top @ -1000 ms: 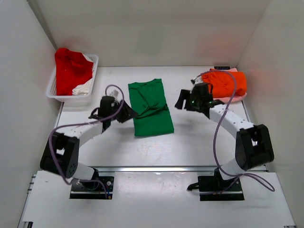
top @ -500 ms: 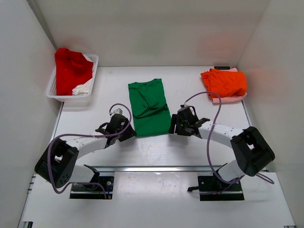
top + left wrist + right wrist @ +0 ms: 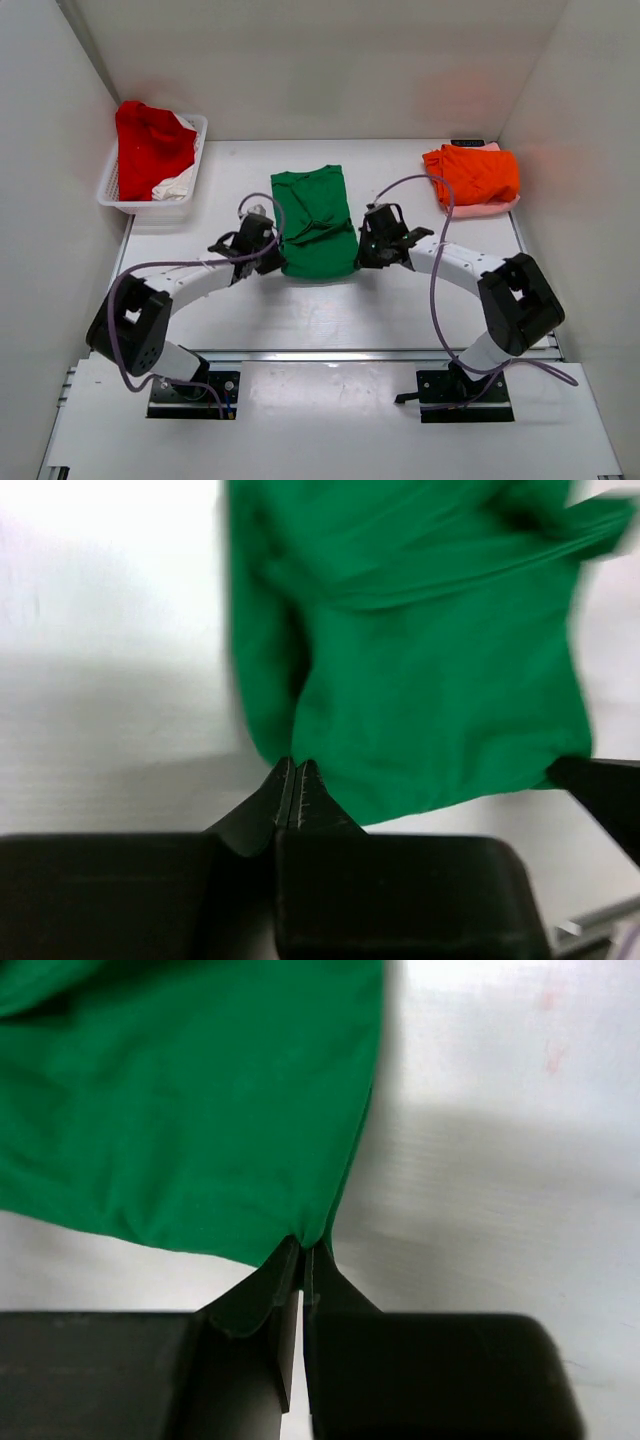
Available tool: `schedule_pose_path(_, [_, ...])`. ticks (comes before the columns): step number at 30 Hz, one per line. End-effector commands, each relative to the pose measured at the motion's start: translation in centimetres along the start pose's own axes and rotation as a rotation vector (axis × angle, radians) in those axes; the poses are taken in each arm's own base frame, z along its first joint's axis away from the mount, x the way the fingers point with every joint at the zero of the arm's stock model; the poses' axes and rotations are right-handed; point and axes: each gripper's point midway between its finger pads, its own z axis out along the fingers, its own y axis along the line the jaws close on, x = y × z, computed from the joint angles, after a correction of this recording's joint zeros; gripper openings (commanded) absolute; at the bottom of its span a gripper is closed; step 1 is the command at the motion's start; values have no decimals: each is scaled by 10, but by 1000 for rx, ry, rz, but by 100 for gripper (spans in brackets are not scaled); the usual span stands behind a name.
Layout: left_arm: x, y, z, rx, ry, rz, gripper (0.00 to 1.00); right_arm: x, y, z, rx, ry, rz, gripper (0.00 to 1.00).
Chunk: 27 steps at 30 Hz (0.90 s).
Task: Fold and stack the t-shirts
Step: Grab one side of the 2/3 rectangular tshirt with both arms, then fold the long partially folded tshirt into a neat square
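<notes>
Dead centre of the bench [image 3: 300,310] sits the green t-shirt [image 3: 315,215], lying as a narrow strip with its collar end toward 12 o'clock. Down at its 7 o'clock corner the left claw [image 3: 295,777] is pressed together on the hem, and the right claw [image 3: 303,1257] is pinching the 5 o'clock corner the same way. Looks to me like the bottom-to-top fold is up. My guess for the next move: lift both corners together and carry them evenly toward 12, or the fold skews. After that it probably joins the orange t-shirt [image 3: 475,172] at 2 o'clock. The red t-shirt [image 3: 150,145] sits in the basket [image 3: 197,128] at 10.
</notes>
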Motion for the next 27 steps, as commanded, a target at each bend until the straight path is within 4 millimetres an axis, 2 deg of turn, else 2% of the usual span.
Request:
schedule_pose_path(1, [-53, -36, -48, 87, -72, 71, 0, -51, 27, -53, -82, -102, -77, 0])
schedule_pose_path(2, [-60, -39, -59, 87, -74, 77, 0, -61, 32, -62, -93, -125, -91, 0])
schedule_pose_path(4, [-54, -40, -72, 106, -59, 92, 0, -53, 34, -72, -95, -90, -105, 0])
schedule_pose_path(7, [-20, -28, -76, 120, 17, 76, 0, -35, 40, -80, -122, -58, -126, 0])
schedule_pose_path(10, [12, -16, -91, 147, 66, 69, 0, -8, 46, -90, -142, -11, -144, 0])
schedule_pose_path(11, [18, -14, -94, 156, 80, 65, 0, 4, 47, -91, -143, 17, -146, 0])
schedule_pose_path(12, [29, -7, -100, 162, 90, 59, 0, 5, 50, -97, -155, 6, -152, 0])
schedule_pose_path(15, [44, 0, -120, 198, 120, 41, 0, 30, 56, -113, -188, 54, -162, 0])
schedule_pose_path(18, [43, 5, -136, 210, 107, 31, 0, 39, 61, -125, -223, 72, -173, 1])
schedule_pose_path(20, [37, 5, -141, 231, 95, 28, 0, 33, 65, -130, -241, 66, -180, 0])
schedule_pose_path(22, [26, 4, -138, 240, 78, 11, 0, 21, 70, -130, -253, 58, -192, 1])
schedule_pose_path(23, [24, 4, -134, 232, 81, 19, 0, 18, 67, -123, -247, 71, -196, 0])
schedule_pose_path(24, [15, 3, -130, 233, 65, 6, 0, 3, 70, -124, -265, 52, -195, 0])
schedule_pose_path(26, [4, -1, -119, 221, 76, 14, 0, -10, 71, -111, -285, 67, -197, 0])
schedule_pose_path(27, [-8, -6, -116, 238, 56, 11, 1, -24, 74, -108, -303, 60, -202, 0])
